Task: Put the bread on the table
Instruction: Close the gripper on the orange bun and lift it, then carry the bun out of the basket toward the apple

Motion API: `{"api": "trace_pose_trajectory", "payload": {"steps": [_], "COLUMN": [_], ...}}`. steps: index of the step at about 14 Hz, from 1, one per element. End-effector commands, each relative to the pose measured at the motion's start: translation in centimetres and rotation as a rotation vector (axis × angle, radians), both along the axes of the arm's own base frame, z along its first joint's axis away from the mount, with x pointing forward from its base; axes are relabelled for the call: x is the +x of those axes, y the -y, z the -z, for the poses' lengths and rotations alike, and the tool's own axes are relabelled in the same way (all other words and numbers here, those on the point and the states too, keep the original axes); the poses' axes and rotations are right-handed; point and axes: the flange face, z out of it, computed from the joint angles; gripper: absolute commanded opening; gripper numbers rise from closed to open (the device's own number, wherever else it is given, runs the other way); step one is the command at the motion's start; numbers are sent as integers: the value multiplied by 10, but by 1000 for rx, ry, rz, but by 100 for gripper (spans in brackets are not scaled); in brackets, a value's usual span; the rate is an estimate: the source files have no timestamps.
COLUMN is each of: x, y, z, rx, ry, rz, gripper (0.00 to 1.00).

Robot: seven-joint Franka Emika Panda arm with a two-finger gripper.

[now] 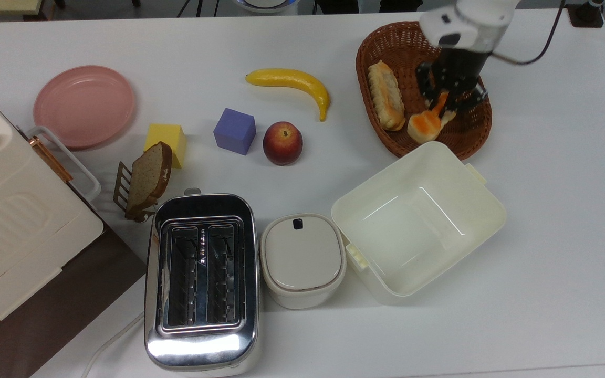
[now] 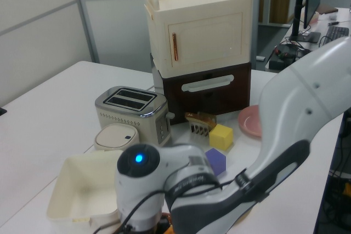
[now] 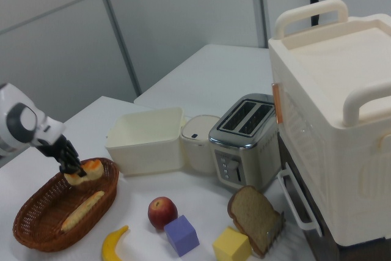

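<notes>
Bread [image 1: 425, 125] found held in the tool [image 1: 450, 105], lifted inside the wicker basket [image 1: 386, 39] but not yet beyond its rim. Tool fingers pinching the bun around its middle; one end tilted down toward the basket's near edge, as read in the top view. Confirmed in the right view: bun [image 3: 86, 169] raised only to about the basket rim [image 3: 36, 236], tool [image 3: 70, 167] closed on it from above.

Positions relative to the basket, top view:
- Longer pale roll [image 1: 386, 95] lying inside the basket, beside the held bun, apart from it.
- Open cream container [image 1: 483, 220] just beside the basket's lower edge.
- Banana [image 1: 292, 83] and apple [image 1: 282, 143] to the top view's left of the basket, well apart from it.
- Purple cube [image 1: 235, 130], yellow cube [image 1: 167, 139], brown slice in a rack [image 1: 147, 177] and pink plate [image 1: 84, 105] farther off the same way.
- Toaster [image 1: 201, 281] and lidded pot [image 1: 303, 259] well apart, beyond the container.

Progress, judged: grasp made and lift begun; carry and release outstanding. Bread not yet over the tabletop [image 1: 554, 157]. Bare tabletop noted on the top view's right of the basket and between basket and banana; either judged a fit landing spot. Remaining: clear the rim, lower to the surface, spread the fingers, withdraw.

Risk, judged: tilted bun may allow slipping or swinging during travel; cream container close enough to catch a low pass.
</notes>
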Motion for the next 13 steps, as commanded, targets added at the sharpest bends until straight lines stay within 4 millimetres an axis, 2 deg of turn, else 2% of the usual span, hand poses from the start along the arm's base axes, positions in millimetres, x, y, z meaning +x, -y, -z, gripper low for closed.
{"api": "trace_pose_trajectory", "payload": {"steps": [1,4,5,6,7,8,9,10,12,13], "x": [-22,-16,-4,10,26,36,50,59,73,85], "y": [7,26,44,67,98,117,147,164,186,202], "z": [-47,-61,-68,-84,-95,-103,-113,-113,-109,-101], "rx": [-31,-47,-49,-39,-44,-41,-39,-39,-41,-43], "ry": [28,33,45,67,76,75,91,93,96,92], "rz": [12,50,80,117,133,136,168,195,216,229], "gripper": [0,0,0,0,0,0,0,0,0,0]}}
